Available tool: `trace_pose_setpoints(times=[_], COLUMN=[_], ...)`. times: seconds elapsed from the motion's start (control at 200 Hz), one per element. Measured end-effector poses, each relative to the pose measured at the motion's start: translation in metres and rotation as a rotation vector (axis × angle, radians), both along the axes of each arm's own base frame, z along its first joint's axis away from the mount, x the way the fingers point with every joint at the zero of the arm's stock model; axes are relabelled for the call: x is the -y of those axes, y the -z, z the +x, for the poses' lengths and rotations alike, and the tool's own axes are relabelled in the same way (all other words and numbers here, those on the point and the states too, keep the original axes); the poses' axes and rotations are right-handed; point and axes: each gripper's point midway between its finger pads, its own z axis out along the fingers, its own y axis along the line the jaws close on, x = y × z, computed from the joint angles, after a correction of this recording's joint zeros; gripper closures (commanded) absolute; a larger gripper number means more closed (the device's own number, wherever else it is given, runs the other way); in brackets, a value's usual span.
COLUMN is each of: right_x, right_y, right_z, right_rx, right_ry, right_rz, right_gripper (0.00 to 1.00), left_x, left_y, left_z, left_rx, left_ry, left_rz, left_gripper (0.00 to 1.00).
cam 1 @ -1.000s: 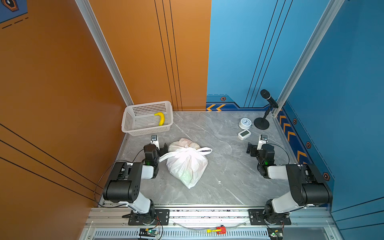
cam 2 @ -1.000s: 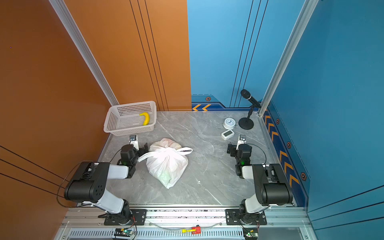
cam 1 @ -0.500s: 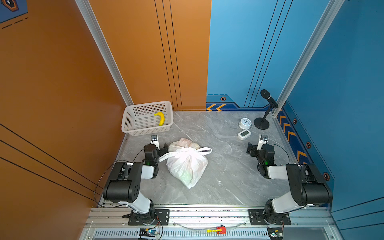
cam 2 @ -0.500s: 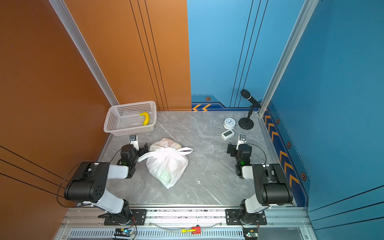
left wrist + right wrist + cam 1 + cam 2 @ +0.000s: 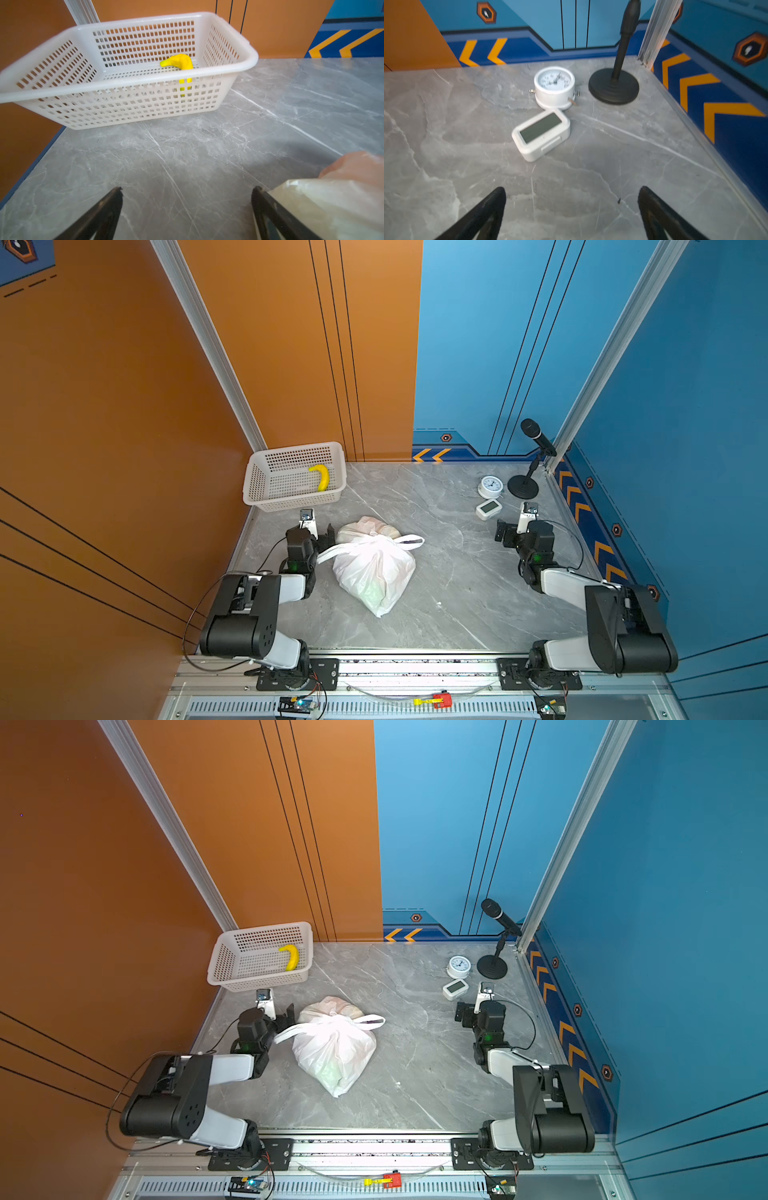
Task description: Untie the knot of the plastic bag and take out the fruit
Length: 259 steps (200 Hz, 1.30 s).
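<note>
The left arm (image 5: pixel 249 614) and right arm (image 5: pixel 619 626) are both sporting chunky black joint housings with white links in between. A green light (image 5: pixel 294 567) is glowing on each wrist, and thin black cables (image 5: pixel 190 616) are looping off the sides. White camera mounts (image 5: pixel 307 519) are riding on the wrists. Black base plates (image 5: pixel 297 672) are showing silver screws. The left gripper (image 5: pixel 187 190) and right gripper (image 5: pixel 572 189) are showing slim black fingers (image 5: pixel 104 212) tapering to points.

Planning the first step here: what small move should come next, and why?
Probably swing the right gripper in toward the knot. The plastic bag is tied shut, both grippers are open and empty, and the left gripper sits right beside the bag by one loop handle, while the right one points away at the round clock.
</note>
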Motion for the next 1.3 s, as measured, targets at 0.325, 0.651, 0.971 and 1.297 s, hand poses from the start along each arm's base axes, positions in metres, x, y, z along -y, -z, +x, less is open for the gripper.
trace_pose_setpoints(times=[0.325, 0.651, 0.971, 1.297], right_x=[-0.038, -0.153, -0.273, -0.360], right_y=[-0.088, -0.135, -0.101, -0.062], right_z=[0.002, -0.020, -0.077, -0.113], right_rx=[-0.008, -0.181, -0.402, -0.522], right_ry=[-0.122, -0.416, -0.664, -0.858], right_rz=[0.084, 0.296, 0.349, 0.257], right_gripper=[0.09, 0.16, 0.23, 0.26], left_x=[-0.002, 0.043, 0.117, 0.151], left_y=[-0.087, -0.159, -0.121, -0.063], left_z=[-0.011, 0.008, -0.009, -0.035], left_rx=[0.060, -0.127, -0.430, -0.732], left_ry=[-0.032, 0.044, 0.157, 0.157], left_rz=[-0.034, -0.231, -0.362, -0.441], left_gripper=[0.03, 0.02, 0.20, 0.35])
